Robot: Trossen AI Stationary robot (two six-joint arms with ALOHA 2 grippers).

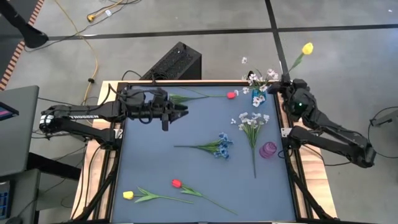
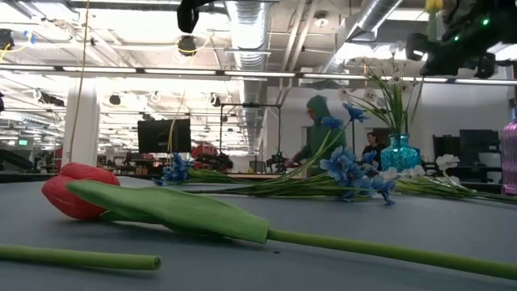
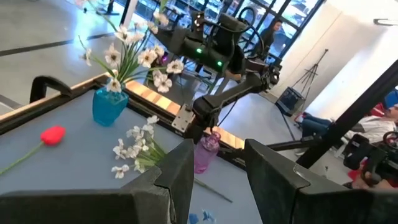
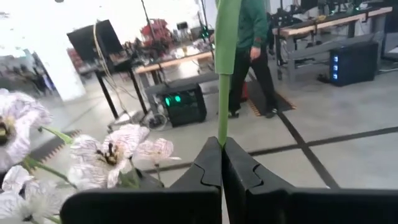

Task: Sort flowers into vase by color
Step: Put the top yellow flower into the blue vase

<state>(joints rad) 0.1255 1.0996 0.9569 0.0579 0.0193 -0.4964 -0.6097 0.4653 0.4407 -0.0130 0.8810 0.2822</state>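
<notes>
The right gripper (image 1: pixel 290 81) sits at the table's two o'clock corner, its fingers pressed together on the stem of a yellow flower (image 1: pixel 307 48) whose bud hangs out past the table edge. The blue vase (image 1: pixel 257 97), just beside it toward nine o'clock, already holds white flowers (image 1: pixel 262 78); the purple vase (image 1: pixel 268 150) stands empty at four o'clock. The left gripper (image 1: pixel 180 111) hovers at eleven o'clock, its fingers spread and holding nothing. Still lying loose on the table (image 1: pixel 155 155): a red flower (image 1: pixel 231 95) at twelve o'clock, a white spray (image 1: pixel 250 121) and a blue cluster (image 1: pixel 221 146) near centre, and a red bud (image 1: pixel 176 183) and yellow bud (image 1: pixel 128 195) at seven o'clock. Risks: the thin stem may pivot or slip in the pinch during transport; the free stem end may catch the white blossoms or tip a light vase; placing yellow in the white-filled vase would break the sort.
</notes>
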